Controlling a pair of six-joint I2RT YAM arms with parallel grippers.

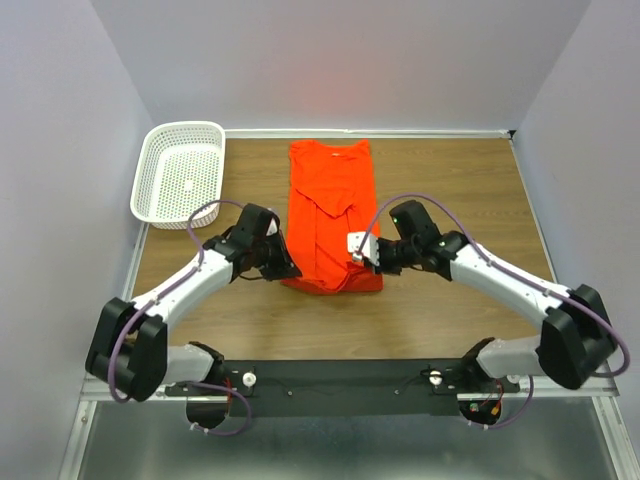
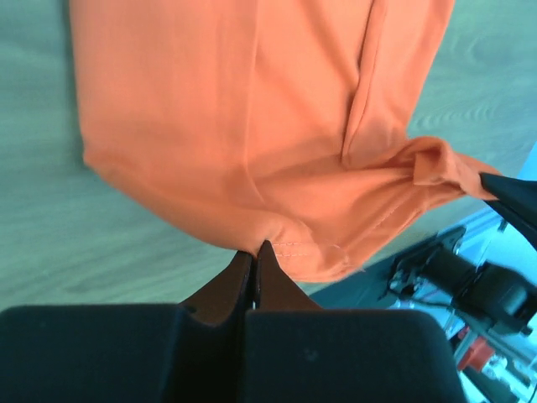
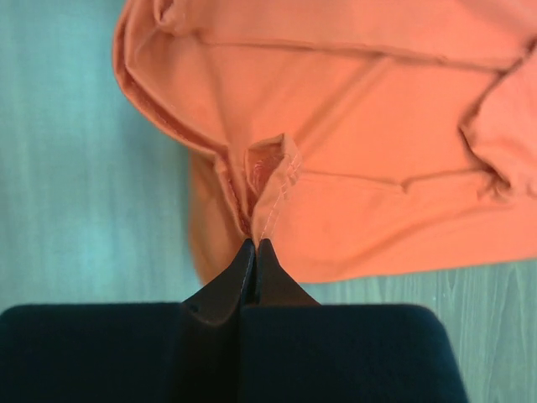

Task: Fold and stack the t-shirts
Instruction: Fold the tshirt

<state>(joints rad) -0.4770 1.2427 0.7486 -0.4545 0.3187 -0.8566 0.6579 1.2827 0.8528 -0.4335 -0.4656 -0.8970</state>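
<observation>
The orange-red t-shirt (image 1: 332,205) lies folded into a long strip in the middle of the wooden table, collar end at the back. My left gripper (image 1: 288,272) is shut on the near left corner of its hem; the left wrist view shows the t-shirt (image 2: 252,126) pinched at the gripper tips (image 2: 255,248). My right gripper (image 1: 366,262) is shut on the near right corner; the right wrist view shows the hem of the t-shirt (image 3: 352,151) bunched at the gripper tips (image 3: 255,243). The near end is lifted slightly and rumpled.
A white perforated basket (image 1: 180,172) stands at the back left corner of the table (image 1: 470,190). White walls close in the back and both sides. The arm bases sit on a black rail at the near edge.
</observation>
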